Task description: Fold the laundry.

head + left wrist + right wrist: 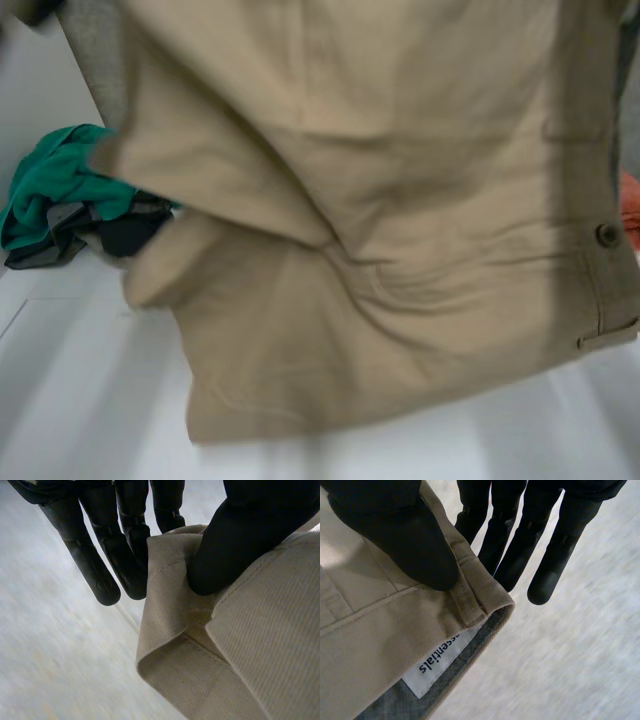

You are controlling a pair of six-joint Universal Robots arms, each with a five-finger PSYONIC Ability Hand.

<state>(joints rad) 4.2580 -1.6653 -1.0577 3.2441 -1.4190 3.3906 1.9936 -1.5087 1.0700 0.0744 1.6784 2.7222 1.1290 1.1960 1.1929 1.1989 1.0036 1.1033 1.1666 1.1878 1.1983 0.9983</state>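
Note:
A beige pair of trousers (360, 250) hangs lifted close in front of the head view, its button (607, 235) and waistband at the right. In the left wrist view my left hand (235, 545) pinches a folded hem edge of the beige cloth (250, 655) between thumb and fingers (95, 570). In the right wrist view my right hand (405, 540) presses its thumb on the waistband (370, 630) beside a belt loop, with its fingers (555, 555) behind the cloth. A white label (440, 662) sits on the grey inner lining.
A green garment (60, 185) lies crumpled with a dark one (130, 235) at the left back of the white table (80, 400). Something orange (630, 210) peeks out at the right edge behind the trousers.

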